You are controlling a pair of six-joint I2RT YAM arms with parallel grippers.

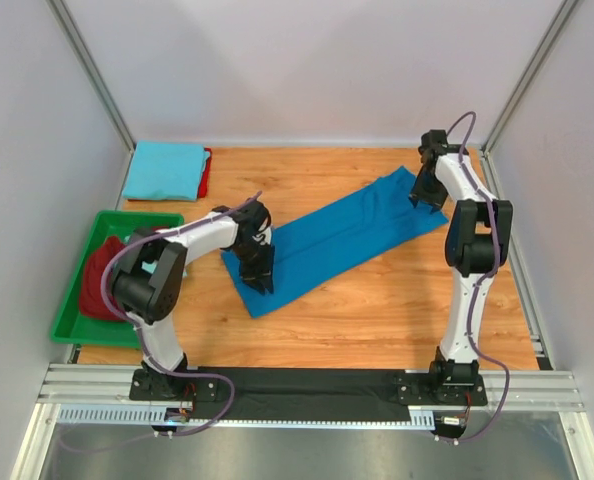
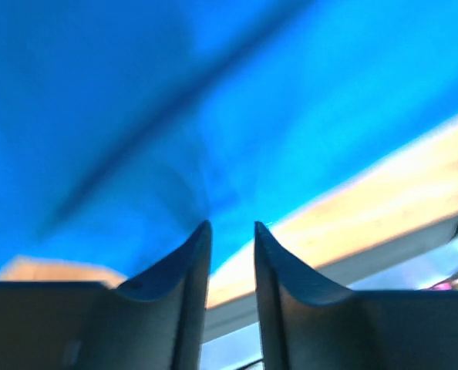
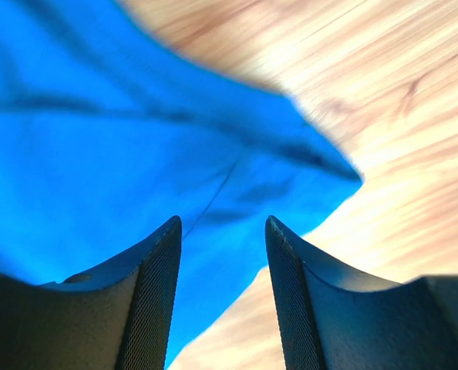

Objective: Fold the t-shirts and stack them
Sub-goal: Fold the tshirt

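Note:
A royal blue t-shirt lies as a long narrow strip, running diagonally across the wooden table. My left gripper hovers over its near-left end, open and empty. In the left wrist view, blue cloth fills the frame above the parted gripper. My right gripper is over the far-right end, open and empty. In the right wrist view, the shirt's corner lies below the gripper. A folded sky blue shirt rests on a red one at the back left.
A green tray at the left edge holds a crumpled maroon shirt. White walls close in the left, back and right sides. A black rail with the arm bases runs along the near edge.

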